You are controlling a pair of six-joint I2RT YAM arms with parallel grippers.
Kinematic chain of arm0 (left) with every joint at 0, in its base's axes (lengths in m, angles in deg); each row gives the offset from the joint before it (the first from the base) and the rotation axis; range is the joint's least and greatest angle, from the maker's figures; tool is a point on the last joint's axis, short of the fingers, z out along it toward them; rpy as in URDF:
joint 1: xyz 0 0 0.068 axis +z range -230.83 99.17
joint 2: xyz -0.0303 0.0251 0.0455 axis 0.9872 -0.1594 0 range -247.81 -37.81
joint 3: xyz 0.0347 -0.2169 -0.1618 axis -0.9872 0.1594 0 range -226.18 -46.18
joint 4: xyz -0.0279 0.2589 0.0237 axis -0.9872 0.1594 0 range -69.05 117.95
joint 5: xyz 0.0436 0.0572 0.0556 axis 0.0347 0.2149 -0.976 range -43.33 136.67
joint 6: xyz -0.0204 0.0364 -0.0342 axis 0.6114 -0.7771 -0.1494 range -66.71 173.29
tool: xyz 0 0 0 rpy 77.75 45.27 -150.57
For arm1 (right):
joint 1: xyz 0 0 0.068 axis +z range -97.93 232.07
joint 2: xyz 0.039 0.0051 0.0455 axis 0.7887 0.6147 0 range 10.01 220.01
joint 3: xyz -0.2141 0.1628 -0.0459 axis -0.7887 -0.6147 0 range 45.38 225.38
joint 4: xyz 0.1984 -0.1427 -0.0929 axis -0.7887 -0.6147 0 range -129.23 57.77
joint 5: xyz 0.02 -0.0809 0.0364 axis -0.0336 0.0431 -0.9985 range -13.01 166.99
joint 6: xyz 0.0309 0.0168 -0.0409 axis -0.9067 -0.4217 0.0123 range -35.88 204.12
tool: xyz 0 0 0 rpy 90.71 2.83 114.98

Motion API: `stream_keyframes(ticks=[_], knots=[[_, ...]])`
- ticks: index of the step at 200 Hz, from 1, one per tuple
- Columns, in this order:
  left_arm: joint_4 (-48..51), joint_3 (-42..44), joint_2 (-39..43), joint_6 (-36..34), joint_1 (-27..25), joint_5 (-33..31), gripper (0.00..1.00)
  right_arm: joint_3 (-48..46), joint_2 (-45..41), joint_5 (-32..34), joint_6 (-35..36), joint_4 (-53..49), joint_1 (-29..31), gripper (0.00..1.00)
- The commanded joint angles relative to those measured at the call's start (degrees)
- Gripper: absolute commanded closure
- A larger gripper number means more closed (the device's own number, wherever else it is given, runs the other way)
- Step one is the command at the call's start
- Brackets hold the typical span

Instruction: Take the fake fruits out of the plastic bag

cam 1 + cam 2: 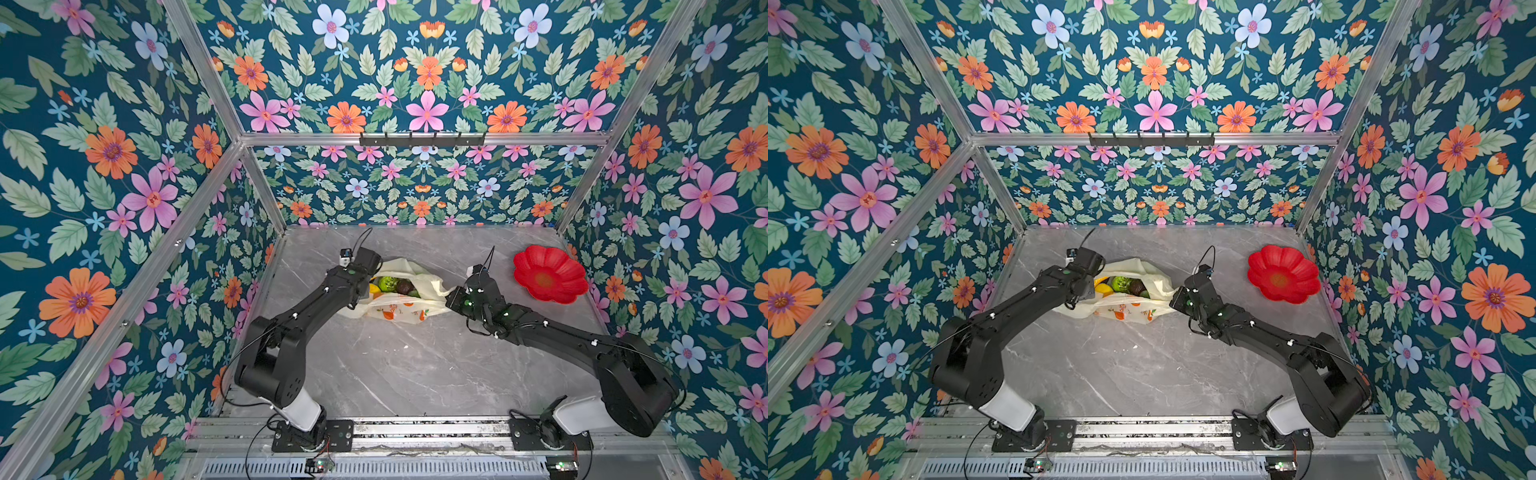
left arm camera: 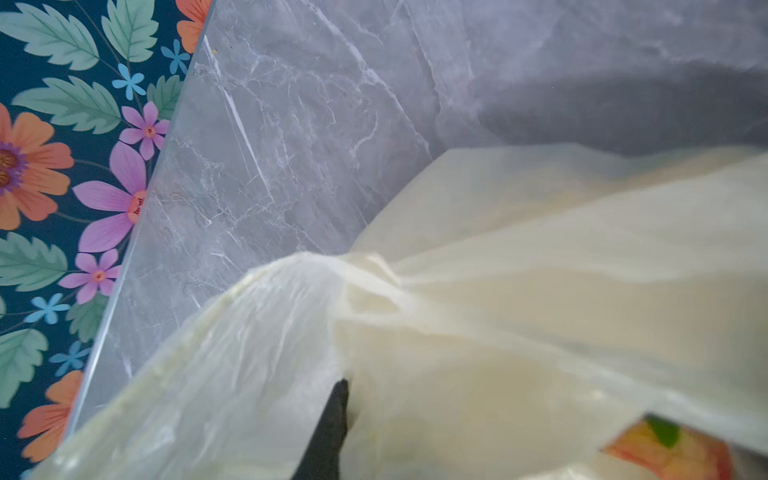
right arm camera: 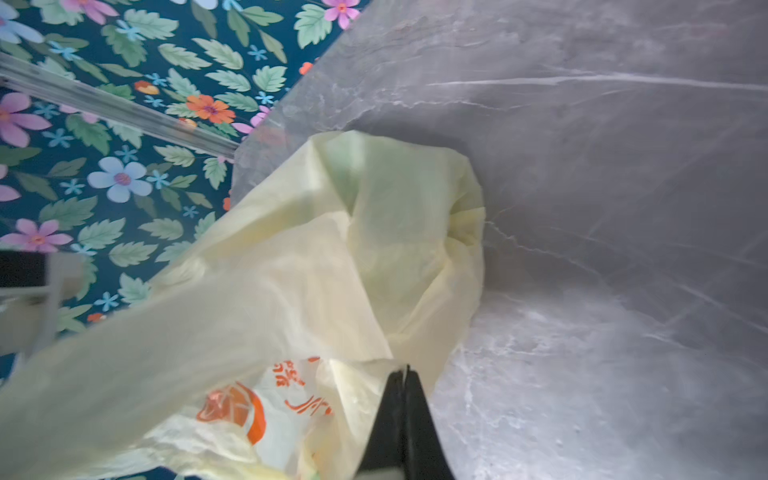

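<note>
three floral walls (image 1: 424,83) enclose grey marble tabletop (image 1: 415,365), seemingly crumb-flecked, holding plastic bag (image 1: 399,309).

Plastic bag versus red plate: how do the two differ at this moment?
The plastic bag is crumpled, translucent cream film; the red plate is a rigid, glossy flower shape. The plastic bag holds the fake fruits; the red plate holds nothing. The left gripper and right gripper are shut on the plastic bag, while the red plate lies untouched, apart, to its right. Both rest on the grey table.
</note>
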Motion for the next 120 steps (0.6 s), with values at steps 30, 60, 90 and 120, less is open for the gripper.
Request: stream_keyframes(ticks=[30,60,90,120], knots=[[-8.2,-0.7,3.8,-3.4,-2.8,9.8,1.0,0.3,0.0,-4.8,0.3,3.6,-0.3,1.0],[-9.9,0.2,6.6,-4.3,-3.8,9.3,1.0,0.3,-4.1,-2.2,3.6,-2.2,-0.3,0.66],[-11.9,1.9,9.2,-5.7,-4.9,7.3,1.0,1.5,-11.9,3.9,9.0,-13.2,0.0,0.32],[-14.4,3.7,11.2,-6.9,-6.3,5.9,1.0,5.6,-20.4,11.2,15.2,-24.9,1.4,0.27]])
